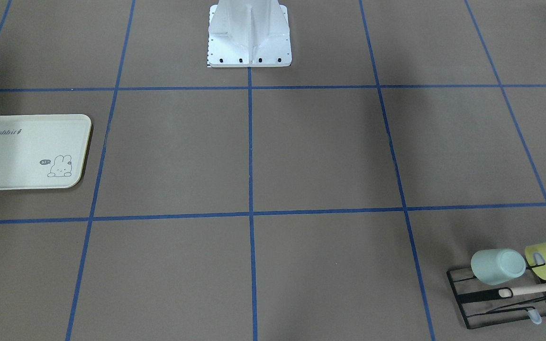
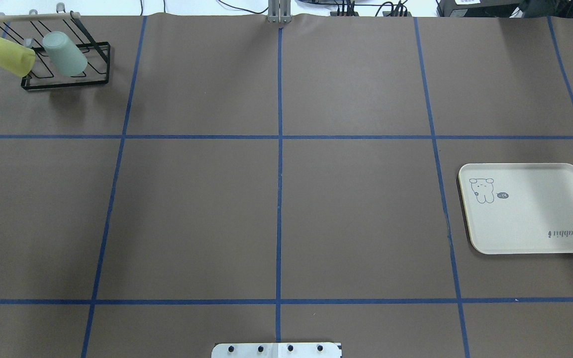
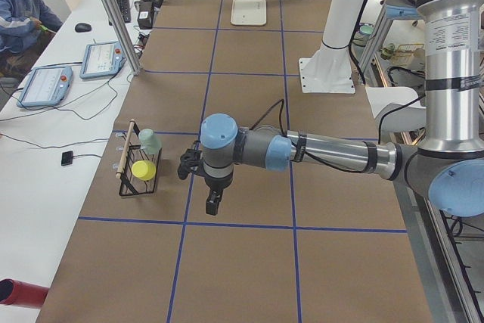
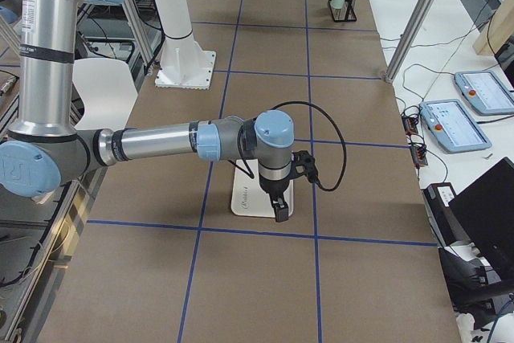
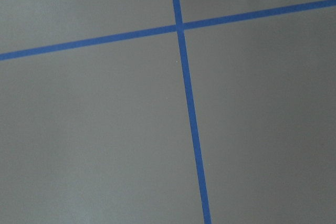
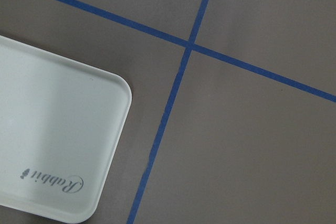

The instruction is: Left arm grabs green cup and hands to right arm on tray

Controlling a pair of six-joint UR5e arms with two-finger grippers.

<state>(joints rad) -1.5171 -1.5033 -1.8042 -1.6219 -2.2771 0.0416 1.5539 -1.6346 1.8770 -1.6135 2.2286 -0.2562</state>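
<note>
The pale mint green cup [image 2: 65, 53] hangs mouth-down on the black wire rack [image 2: 67, 82] at the table's far left corner, beside a yellow-green cup [image 2: 8, 55]. The cream tray [image 2: 530, 223] lies bare on the right side. My left gripper [image 3: 214, 202] shows only in the exterior left view, hanging above the table a little to the right of the rack [image 3: 136, 187]; I cannot tell whether it is open or shut. My right gripper [image 4: 279, 210] shows only in the exterior right view, pointing down over the tray [image 4: 245, 197]; I cannot tell its state either.
A wooden rod [image 2: 25, 17] tops the rack. The robot's white base [image 1: 249, 35] stands at mid-table on the near edge. A seated person [image 3: 23, 1] and control tablets [image 3: 106, 58] are on the side bench. Blue tape lines grid the brown table.
</note>
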